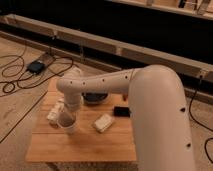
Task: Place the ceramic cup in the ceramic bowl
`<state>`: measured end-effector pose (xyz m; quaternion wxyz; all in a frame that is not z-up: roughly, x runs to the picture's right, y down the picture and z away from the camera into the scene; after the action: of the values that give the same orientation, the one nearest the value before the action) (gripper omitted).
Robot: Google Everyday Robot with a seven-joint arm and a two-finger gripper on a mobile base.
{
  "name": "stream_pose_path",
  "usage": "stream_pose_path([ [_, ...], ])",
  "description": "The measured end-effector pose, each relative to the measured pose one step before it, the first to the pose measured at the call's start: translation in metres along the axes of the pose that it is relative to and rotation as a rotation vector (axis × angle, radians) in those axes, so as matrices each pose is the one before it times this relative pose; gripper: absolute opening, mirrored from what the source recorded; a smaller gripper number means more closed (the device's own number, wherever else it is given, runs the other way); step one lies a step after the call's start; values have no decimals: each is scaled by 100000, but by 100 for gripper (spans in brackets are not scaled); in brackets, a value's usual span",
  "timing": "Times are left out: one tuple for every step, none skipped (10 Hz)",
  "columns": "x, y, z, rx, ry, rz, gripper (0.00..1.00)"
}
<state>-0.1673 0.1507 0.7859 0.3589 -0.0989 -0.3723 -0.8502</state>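
The white arm (150, 100) is stretched from the right across the wooden table (80, 147). The dark ceramic bowl (95, 98) is seen at the far side, partly hidden behind the arm. A white bottle (54, 111) is laid at the left edge. The ceramic cup (68, 126) is stood on the table nearer and left of the bowl, apart from it. The gripper (67, 118) is held at the cup's rim; whether it is open or closed cannot be told.
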Motion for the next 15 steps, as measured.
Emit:
stream_pose_path([
  [247,-302,-587,849,516,56,12],
  [349,-194,-1159,843,537,-80,3],
  [671,58,-1261,555,1423,-75,0],
  [922,471,-1448,261,1898,545,0],
  [1027,1099,-1490,58,1920,1814,0],
  [1180,1344,-1383,-44,2311,2400,0],
  [924,1233,-775,-439,1734,2071,0],
  [1265,1981,-1017,-1770,2424,2928,0],
  [1303,2652,-533,-2969,2483,3491,0],
  [1034,2115,-191,-1999,1961,3082,0],
  [742,1675,-13,-1484,1356,2635,0],
  [898,2001,62,-1389,1553,3513,0],
  [799,2150,297,-1345,1152,3895,0],
  [425,1298,256,-645,514,2705,0],
  [278,1650,520,-537,-40,3777,0],
])
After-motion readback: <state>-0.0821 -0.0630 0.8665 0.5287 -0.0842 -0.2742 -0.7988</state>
